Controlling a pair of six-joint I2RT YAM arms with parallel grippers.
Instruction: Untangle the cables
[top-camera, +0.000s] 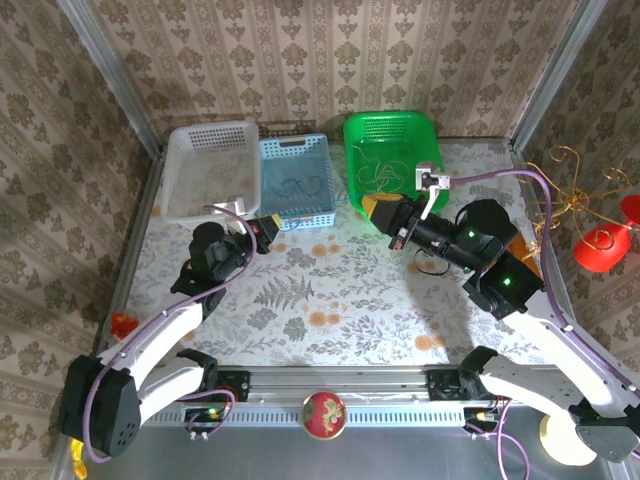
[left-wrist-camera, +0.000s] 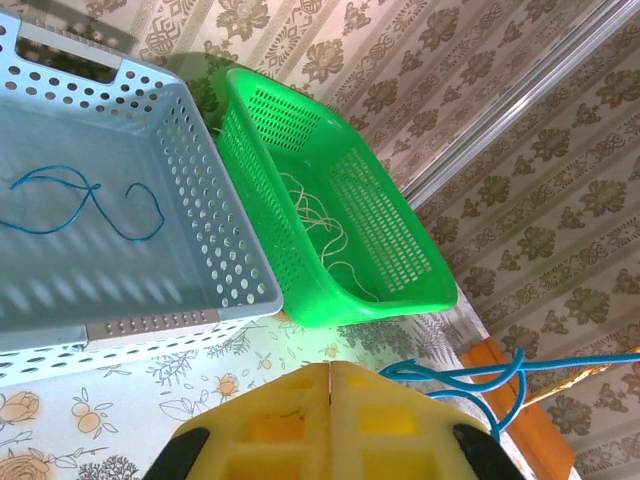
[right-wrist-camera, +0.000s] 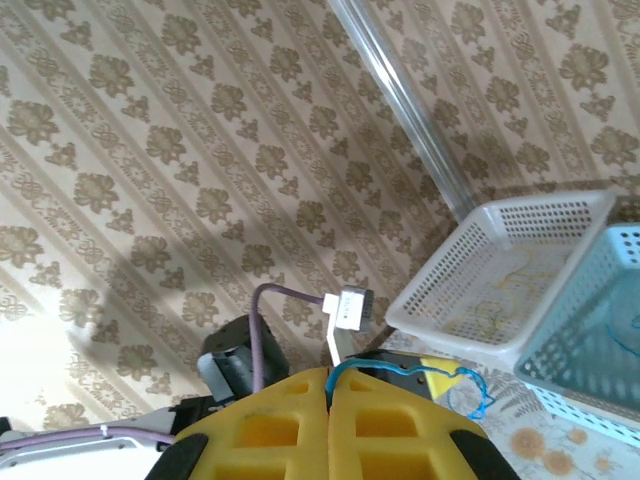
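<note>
My right gripper (right-wrist-camera: 330, 380) (top-camera: 383, 216) is shut on a thin blue cable (right-wrist-camera: 400, 366), which curls away to the right in a loose loop. It hangs in front of the green basket (top-camera: 392, 152), where a pale cable (left-wrist-camera: 322, 230) lies. My left gripper (left-wrist-camera: 330, 372) (top-camera: 266, 227) is shut with nothing visible in its seam, near the blue basket (top-camera: 297, 182). Loops of blue cable (left-wrist-camera: 480, 376) pass just beside its right finger; whether they touch it I cannot tell. Another blue cable (left-wrist-camera: 85, 200) rests in the blue basket. A yellow-gold cable (right-wrist-camera: 492, 300) lies in the white basket (top-camera: 212, 168).
The three baskets stand in a row along the back wall. A gold wire stand with red ornaments (top-camera: 600, 245) is at the right edge, with an orange block (left-wrist-camera: 512, 425) on the table near it. A red ball (top-camera: 324, 413) sits at the front rail.
</note>
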